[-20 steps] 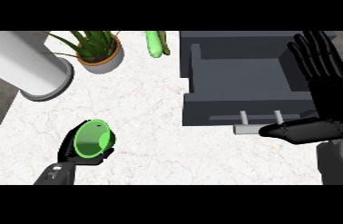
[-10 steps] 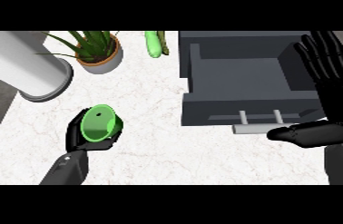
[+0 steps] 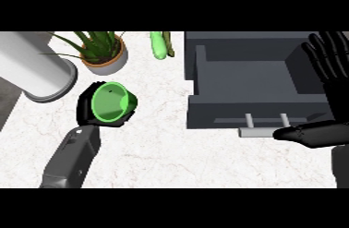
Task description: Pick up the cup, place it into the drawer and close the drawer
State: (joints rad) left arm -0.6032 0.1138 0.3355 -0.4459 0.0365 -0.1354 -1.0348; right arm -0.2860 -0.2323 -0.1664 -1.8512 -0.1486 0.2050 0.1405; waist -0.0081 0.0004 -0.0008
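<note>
The left hand (image 3: 88, 107) is curling round the green cup (image 3: 112, 102) and is partly hidden behind it. At 3 o'clock the right hand (image 3: 334, 61) is being cut by the frame edge. The white cylinder (image 3: 34, 68) at 10 o'clock is running out of view. The drawer (image 3: 204, 111) is being cropped along its top.

No text, label, brand or number can be read anywhere, as far as this view shows.
</note>
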